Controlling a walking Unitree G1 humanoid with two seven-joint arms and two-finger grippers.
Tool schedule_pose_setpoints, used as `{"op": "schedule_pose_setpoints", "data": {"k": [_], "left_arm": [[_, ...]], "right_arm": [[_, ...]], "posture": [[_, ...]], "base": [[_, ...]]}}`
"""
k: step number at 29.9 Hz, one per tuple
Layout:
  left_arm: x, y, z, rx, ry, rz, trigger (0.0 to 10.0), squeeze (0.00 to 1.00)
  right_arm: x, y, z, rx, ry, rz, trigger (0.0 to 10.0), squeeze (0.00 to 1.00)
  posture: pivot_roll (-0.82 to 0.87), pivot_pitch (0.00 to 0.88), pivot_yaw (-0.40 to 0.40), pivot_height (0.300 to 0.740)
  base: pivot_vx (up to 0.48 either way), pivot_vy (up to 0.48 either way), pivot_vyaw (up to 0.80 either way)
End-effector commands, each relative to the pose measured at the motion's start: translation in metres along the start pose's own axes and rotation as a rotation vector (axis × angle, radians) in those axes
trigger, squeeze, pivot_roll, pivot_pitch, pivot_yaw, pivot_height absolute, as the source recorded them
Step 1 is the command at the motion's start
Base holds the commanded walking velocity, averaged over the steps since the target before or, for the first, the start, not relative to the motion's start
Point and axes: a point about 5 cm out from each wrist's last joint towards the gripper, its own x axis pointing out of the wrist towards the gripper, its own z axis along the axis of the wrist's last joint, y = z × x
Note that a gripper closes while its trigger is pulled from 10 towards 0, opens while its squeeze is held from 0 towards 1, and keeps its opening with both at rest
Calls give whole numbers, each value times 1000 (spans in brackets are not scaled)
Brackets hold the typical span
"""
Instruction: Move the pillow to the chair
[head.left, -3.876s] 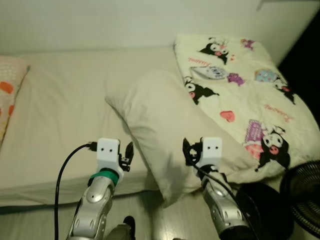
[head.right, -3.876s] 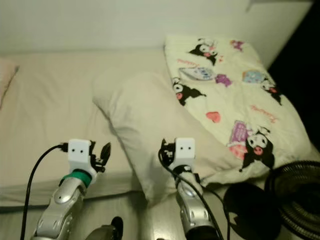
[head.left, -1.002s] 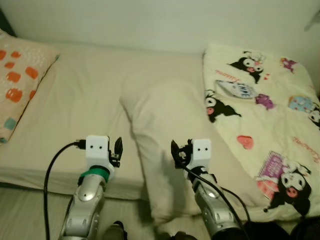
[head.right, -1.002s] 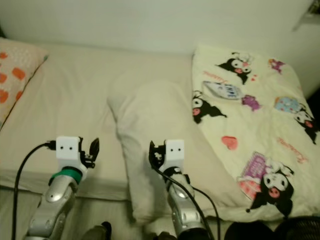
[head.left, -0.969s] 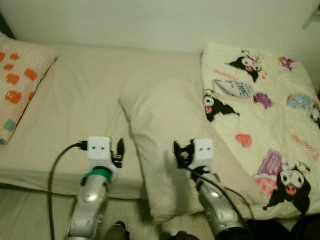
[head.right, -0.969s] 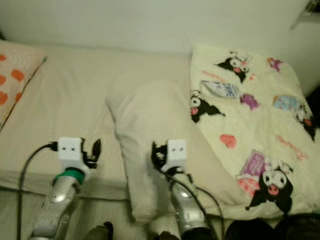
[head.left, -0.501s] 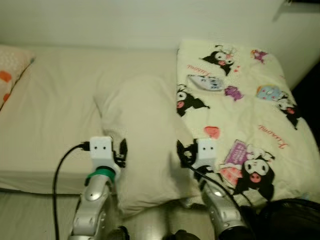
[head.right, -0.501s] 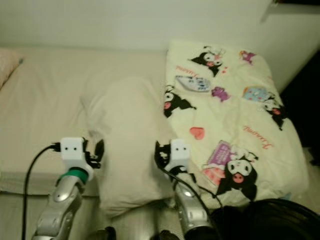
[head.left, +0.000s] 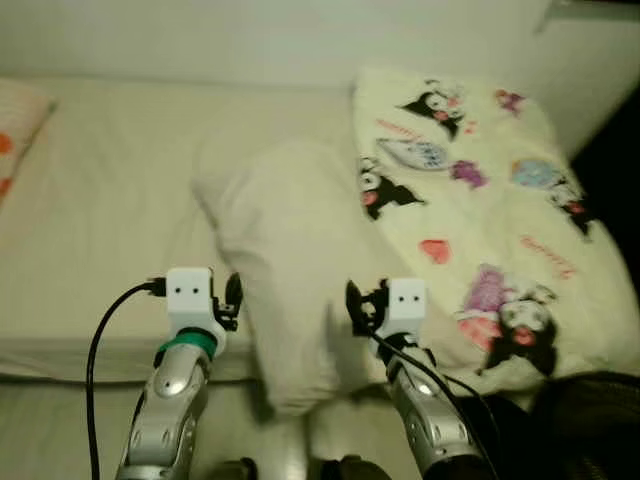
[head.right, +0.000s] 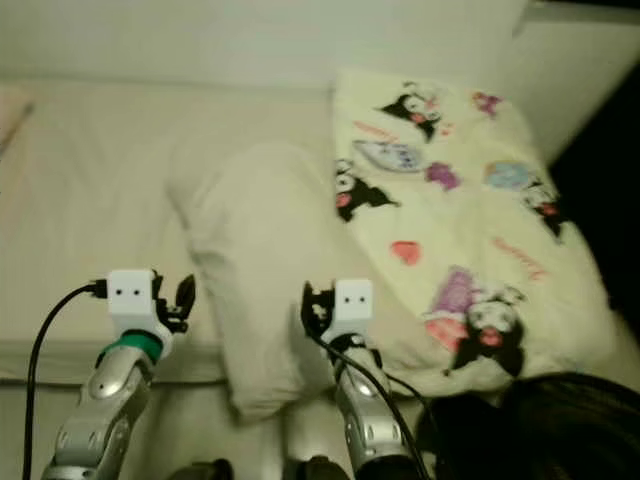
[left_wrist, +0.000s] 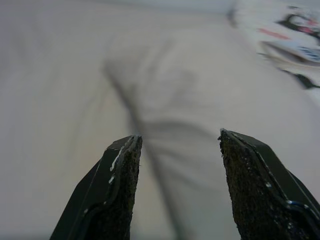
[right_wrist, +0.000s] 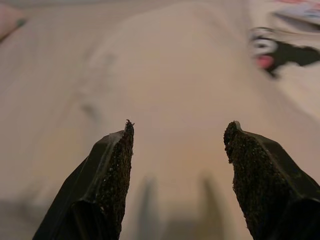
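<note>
My left end effector hangs over the near edge of the bed, just beside the pillow's left flank, and my wrist camera shows its two black fingers spread apart with nothing between them, the pale sheet and the pillow's creased side lying beyond the tips. My right end effector is poised above the near end of the pillow, toward its right side, and its fingers are likewise parted and empty, with the cream fabric stretching away past them; I cannot tell whether the tips touch the cloth. The pillow lies lengthwise on the bed, its far end angled toward my left and its near end drooping over the mattress edge toward the floor. Along its right side it meets a cream blanket printed with black-and-white cartoon figures, hearts and small coloured patches, which covers the right part of the bed. At the far left edge a corner of another pillow with orange spots peeks in. A black cable loops from my left wrist.
</note>
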Motion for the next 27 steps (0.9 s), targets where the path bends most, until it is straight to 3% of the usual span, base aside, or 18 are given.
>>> {"op": "schedule_pose_setpoints", "data": {"k": [1, 8, 11, 15, 27], "left_arm": [[-1, -3, -8, 4, 33, -6, 10000, 0], [0, -3, -5, 33, 6, -20, 10000, 0], [0, -4, -4, 31, 3, -25, 10000, 0], [0, -3, -4, 28, -1, -29, 10000, 0], [-2, -2, -4, 24, -5, -23, 10000, 0]], "right_arm": [[-3, -5, -5, 4, 20, -21, 10000, 0], [-3, -6, -8, 32, 45, -34, 10000, 0], [-3, -7, -9, 35, 55, -38, 10000, 0], [-3, -8, -10, 11, 58, -35, 10000, 0], [-2, -1, -8, -39, 49, 12, 10000, 0]], "posture": [[22, 71, 11, 740], [20, 76, 9, 740], [20, 76, 9, 740], [20, 77, 11, 740], [26, 82, 11, 740]], "base": [[0, 0, 0], [0, 0, 0], [0, 0, -800], [304, 0, -800], [304, 0, 71]]}}
